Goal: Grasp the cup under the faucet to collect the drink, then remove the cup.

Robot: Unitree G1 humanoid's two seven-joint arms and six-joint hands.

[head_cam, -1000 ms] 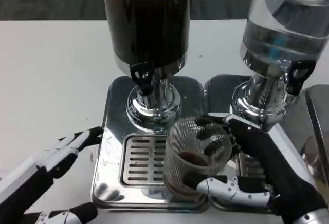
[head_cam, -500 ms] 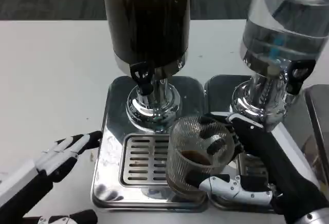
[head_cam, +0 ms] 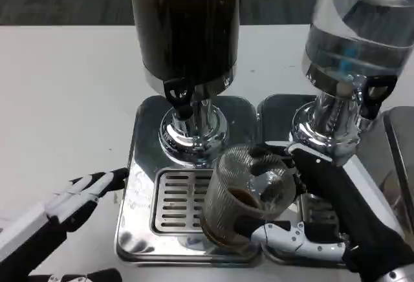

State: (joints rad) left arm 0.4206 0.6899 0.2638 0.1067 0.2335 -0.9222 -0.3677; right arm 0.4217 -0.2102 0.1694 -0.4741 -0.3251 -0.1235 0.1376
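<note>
A clear ribbed cup [head_cam: 242,195] with a little dark drink in its bottom is held by my right hand [head_cam: 304,195], whose fingers wrap around it from the right. The cup leans toward the right and sits over the front right part of the slotted drip tray [head_cam: 178,201]. It is in front of and to the right of the black faucet [head_cam: 179,96] of the dark drink dispenser [head_cam: 184,30]. My left hand [head_cam: 81,195] hovers open over the table, just left of the steel base, holding nothing.
A second dispenser [head_cam: 352,30] with clear liquid and its own black faucet [head_cam: 375,94] stands at the right, close behind my right forearm. The shiny steel base [head_cam: 139,165] takes up the middle. White table lies to the left.
The cup has tilted more to the right and shifted slightly forward in my right hand. My left hand has stayed about where it was.
</note>
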